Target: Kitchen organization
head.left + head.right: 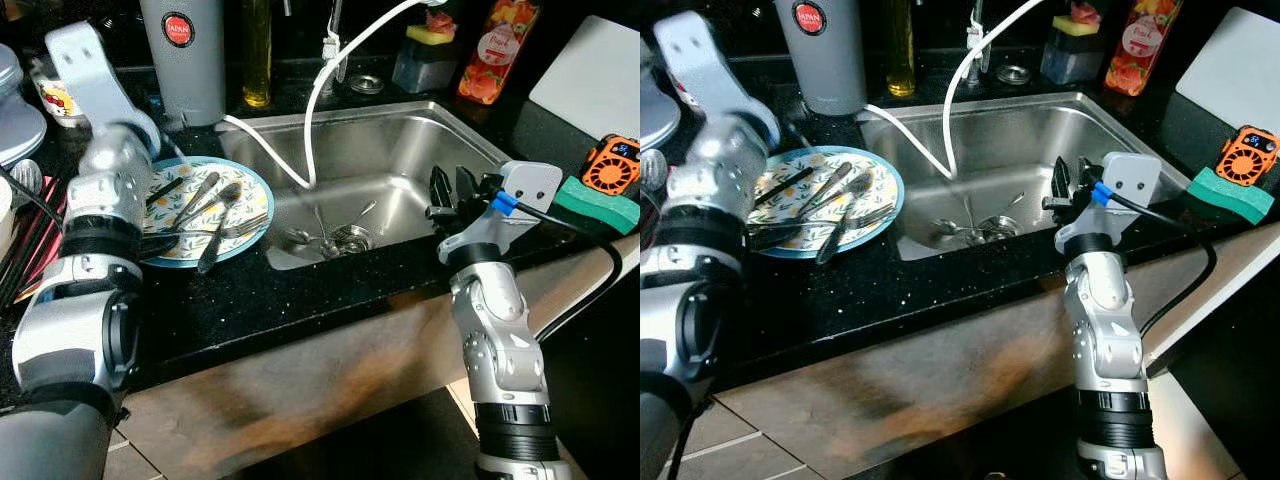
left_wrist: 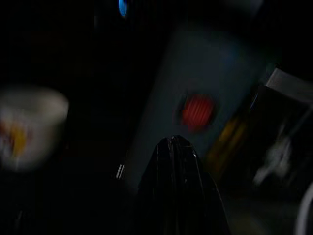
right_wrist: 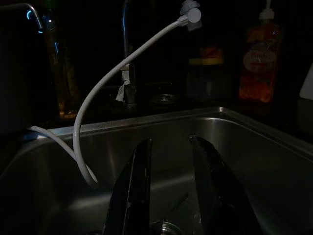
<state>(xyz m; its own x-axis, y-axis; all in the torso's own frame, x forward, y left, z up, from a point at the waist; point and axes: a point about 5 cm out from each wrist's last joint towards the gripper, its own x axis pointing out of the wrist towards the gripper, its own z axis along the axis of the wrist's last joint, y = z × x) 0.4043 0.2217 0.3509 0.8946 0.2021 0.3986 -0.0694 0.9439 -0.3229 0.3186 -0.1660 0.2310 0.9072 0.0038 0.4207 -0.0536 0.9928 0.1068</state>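
1. Cutlery (image 1: 330,238) lay in the sink (image 1: 400,150); more rested on a plate (image 1: 255,205) on the bench (image 1: 300,300).
2. Right hand (image 1: 452,188), fingers apart and empty, hovered at the sink's edge.
3. Left hand (image 2: 173,147) looked pressed together; reaching down for the cutlery on the plate seemed next.

Head views bright, sharp — wrist views dark, left one blurred

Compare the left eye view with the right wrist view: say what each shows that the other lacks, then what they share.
Left eye view alone: the floral plate carrying cutlery, the left arm over it, the green sponge, the orange timer and the grey canister.

Right wrist view alone: the right gripper seen from behind, fingers apart above the drain.

Shared: the steel sink, the white hose, the orange soap bottle.
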